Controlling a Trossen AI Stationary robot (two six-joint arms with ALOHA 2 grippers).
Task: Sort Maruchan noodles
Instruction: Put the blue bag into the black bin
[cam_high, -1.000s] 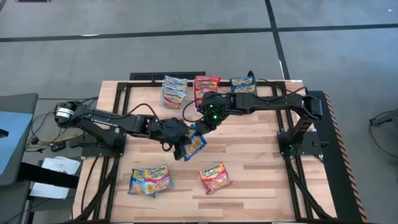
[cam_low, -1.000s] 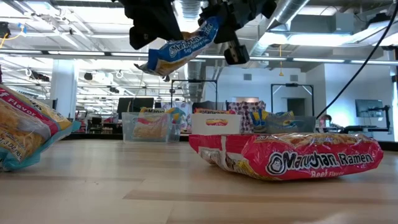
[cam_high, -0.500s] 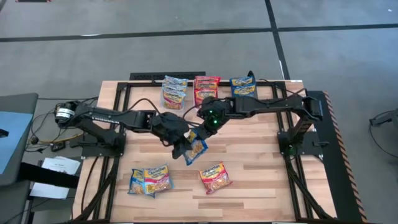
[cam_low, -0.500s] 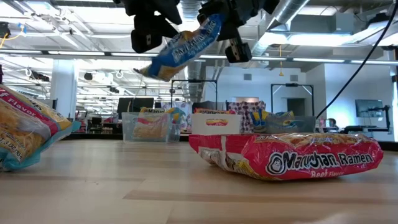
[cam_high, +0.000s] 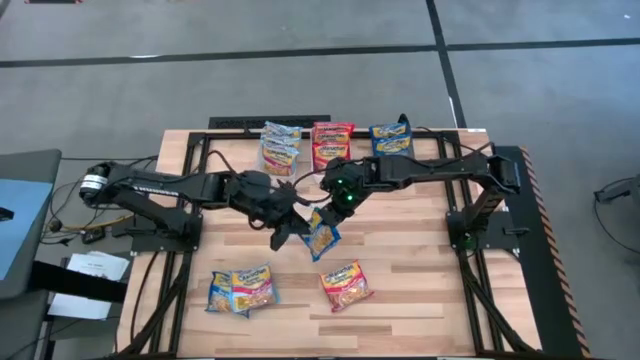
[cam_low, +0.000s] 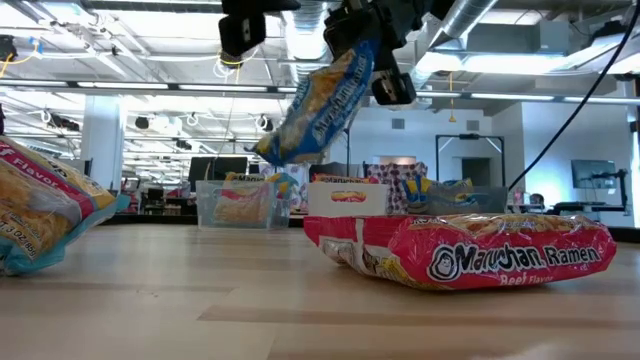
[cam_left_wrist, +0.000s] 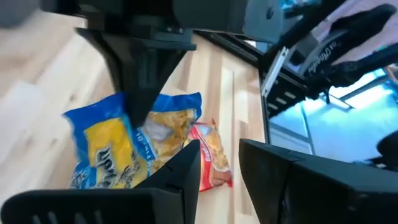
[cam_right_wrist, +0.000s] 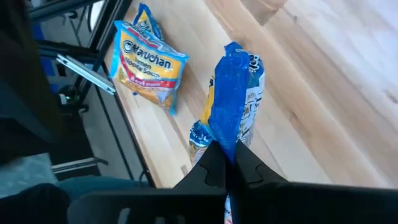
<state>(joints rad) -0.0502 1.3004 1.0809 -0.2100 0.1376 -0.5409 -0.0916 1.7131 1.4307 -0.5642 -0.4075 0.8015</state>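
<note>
A blue-edged yellow Maruchan packet (cam_high: 322, 236) hangs in the air over the table's middle, below my right gripper (cam_high: 334, 205), which is shut on it. In the low view the packet (cam_low: 322, 108) slants down from that gripper (cam_low: 366, 38). My left gripper (cam_high: 286, 230) stands just to the packet's left, open, its fingers (cam_left_wrist: 186, 163) apart from it. A red packet (cam_high: 346, 283) and a blue-and-pink pair (cam_high: 240, 290) lie flat on the near part of the table. My right gripper pinches the blue packet by its upper end (cam_right_wrist: 229, 134) between its two fingers (cam_left_wrist: 139, 87), which come from above and point down. The packet is lifted clear of the table and hangs tilted below the fingers, edge-on in the right wrist view.
Three small bins along the far edge hold sorted packets: blue-yellow (cam_high: 280, 146), red (cam_high: 331, 140) and blue (cam_high: 391, 135). The red packet (cam_low: 460, 255) lies close in the low view. Bare wood shows between the bins and the near packets.
My left gripper has let go of the blue packet's lower end and risen a little. The packet, held nearly level between both grippers before, has swung down and now hangs from my right gripper alone, shifted slightly toward the near edge.
</note>
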